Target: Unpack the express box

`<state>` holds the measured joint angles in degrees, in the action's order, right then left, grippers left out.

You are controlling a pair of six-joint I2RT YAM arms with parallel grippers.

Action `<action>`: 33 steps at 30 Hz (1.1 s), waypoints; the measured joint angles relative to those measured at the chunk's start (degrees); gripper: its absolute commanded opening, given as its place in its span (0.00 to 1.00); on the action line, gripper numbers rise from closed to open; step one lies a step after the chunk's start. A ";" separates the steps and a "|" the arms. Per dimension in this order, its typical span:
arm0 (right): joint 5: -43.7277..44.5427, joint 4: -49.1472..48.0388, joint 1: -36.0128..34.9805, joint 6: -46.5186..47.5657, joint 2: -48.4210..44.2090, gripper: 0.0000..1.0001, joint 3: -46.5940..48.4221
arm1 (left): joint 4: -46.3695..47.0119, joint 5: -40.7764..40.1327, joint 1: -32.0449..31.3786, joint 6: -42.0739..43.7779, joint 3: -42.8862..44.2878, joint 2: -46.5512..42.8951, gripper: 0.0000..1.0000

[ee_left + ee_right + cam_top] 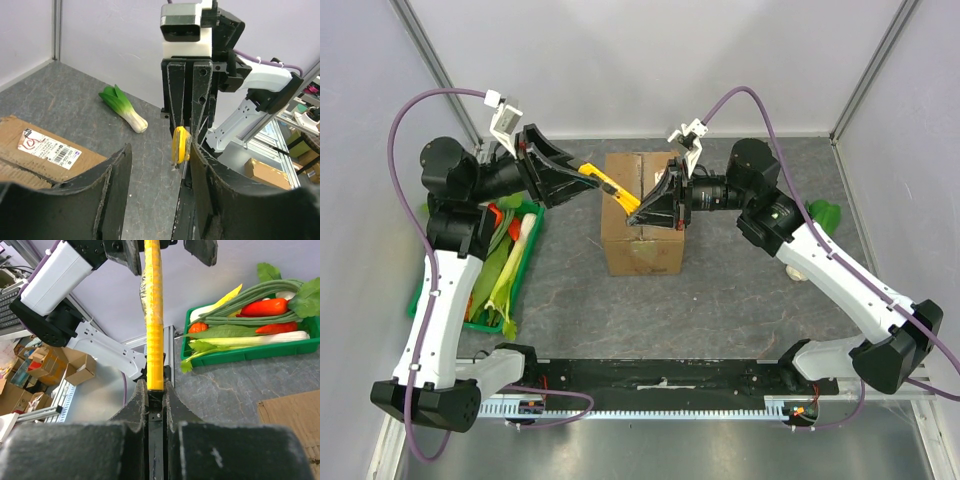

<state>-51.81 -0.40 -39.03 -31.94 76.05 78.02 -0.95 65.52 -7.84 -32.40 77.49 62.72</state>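
Top external view gives us the brown corrugated cardboard box (pixel 642 245), flaps closed, at the middle of the grey table (pixel 750 310). Over it our right hand (pixel 640 212) clamps one end of a yellow utility knife (pixel 610 190); our left hand (pixel 576 176) stands open around the other end.

Even bright overhead light, soft short shadows on the worktop (pixel 750 300), no hard glare, wrist views wide-angle, near black fingers (pixel 75 450) soft, perhaps out of focus

Green tray (pixel 250 354) of vegetables (pixel 250 322), a loose pak choi (pixel 122 106), a yellow cutter (pixel 153 330).
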 measured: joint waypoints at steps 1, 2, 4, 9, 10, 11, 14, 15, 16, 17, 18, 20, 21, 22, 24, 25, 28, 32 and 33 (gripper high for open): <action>-0.31 0.00 0.04 0.02 0.00 0.00 0.00 | 0.83 0.57 0.17 -0.57 0.00 0.00 0.57; -0.52 0.00 0.04 0.02 0.00 0.00 0.00 | 1.42 0.81 0.26 -0.94 0.00 0.00 0.57; -0.96 0.04 0.04 0.07 0.00 0.00 0.00 | 2.84 1.31 0.37 -1.95 0.00 0.00 0.57; -1.31 0.22 0.04 0.28 0.00 0.00 0.00 | 5.14 2.47 0.37 -4.26 0.00 0.00 0.08; -1.20 0.28 0.04 0.28 0.00 0.00 0.00 | 5.77 2.69 0.37 -5.07 0.00 0.00 0.02; -1.03 0.39 0.04 0.50 0.00 0.00 0.00 | 6.29 3.19 0.37 -5.95 0.00 0.00 0.02; -0.81 0.48 0.20 0.79 -0.07 0.10 -0.02 | 7.41 3.61 0.37 -7.30 0.00 -0.09 0.02; -0.59 0.44 0.20 0.87 -0.15 0.20 -0.02 | 7.54 3.61 0.37 -7.63 0.00 -0.09 0.02; -0.20 0.42 0.15 0.90 -0.24 0.44 -0.04 | 7.61 3.58 0.37 -8.02 0.00 -0.09 0.02; 0.24 0.15 0.13 0.70 -0.35 0.59 -0.11 | 7.85 3.43 0.37 -8.37 0.00 -0.09 0.02; 0.74 -0.50 0.15 -0.04 -0.52 0.70 -0.37 | 8.15 3.21 0.37 -8.68 0.00 -0.09 0.02; 2.49 -5.42 0.17 -1.66 -1.75 0.89 -3.06 | 8.61 1.90 0.37 -9.60 0.00 -0.09 0.02; 3.48 -8.35 0.15 -3.32 -2.64 0.91 -4.96 | 8.79 0.76 0.37 -10.21 0.00 -0.09 0.02; 4.59 -12.39 0.15 -4.85 -3.65 0.93 -7.34 | 9.20 -0.39 0.39 -11.13 0.00 -0.09 0.02; 7.15 -19.02 -0.22 -7.58 -4.87 0.94 -10.91 | 9.86 -3.02 0.39 -12.79 0.00 -0.09 0.02; 8.61 -22.10 -0.57 -8.70 -5.03 0.95 -12.11 | 10.29 -4.61 0.37 -13.86 -0.04 -0.09 0.02; 14.05 -29.05 -2.91 -10.82 -4.59 0.95 -13.88 | 13.88 -9.53 0.37 -18.45 -1.36 -0.22 0.02; 21.40 -35.65 -5.35 -12.02 -3.76 0.95 -14.56 | 21.68 -15.15 0.35 -27.17 -7.32 -0.94 0.02; 23.41 -36.96 -5.38 -12.26 -3.39 0.95 -14.80 | 22.86 -16.44 0.31 -28.65 -8.31 -0.96 0.02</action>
<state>-28.40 -37.36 -44.40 -44.21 72.66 63.22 21.91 49.08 -7.53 -61.06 69.19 61.76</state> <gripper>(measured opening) 0.946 0.062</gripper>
